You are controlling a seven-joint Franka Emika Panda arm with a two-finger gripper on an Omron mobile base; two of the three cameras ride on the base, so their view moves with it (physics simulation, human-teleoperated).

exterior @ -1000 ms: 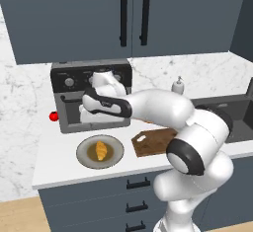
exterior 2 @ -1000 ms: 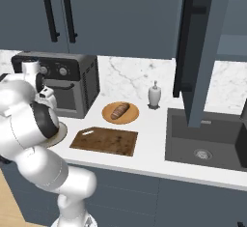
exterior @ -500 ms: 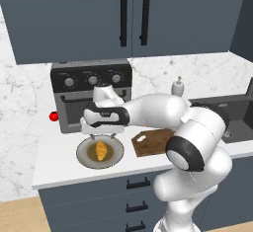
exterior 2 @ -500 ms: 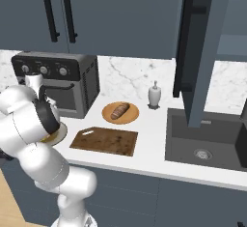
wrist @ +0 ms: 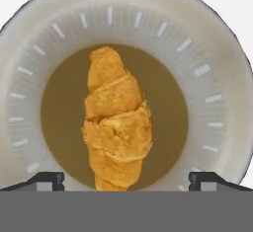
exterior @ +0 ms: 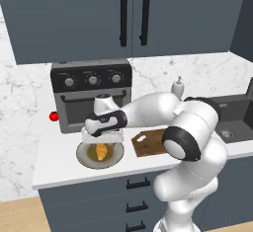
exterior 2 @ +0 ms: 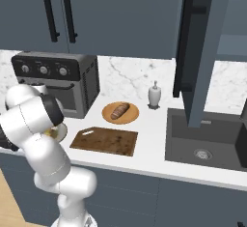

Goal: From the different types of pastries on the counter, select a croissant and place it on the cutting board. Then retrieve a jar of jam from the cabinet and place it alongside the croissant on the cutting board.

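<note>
Above croissant (wrist: 116,127) on plate (wrist: 217,68) | jaws wide apart | holding nothing

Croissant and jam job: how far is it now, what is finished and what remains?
Nothing looks finished: the cutting board is bare. In hand: the open gripper hovers above the croissant, which lies untouched on its plate. Left: grasp it, place it on the board, then fetch the jam from the cabinet, one of whose doors is open.
</note>
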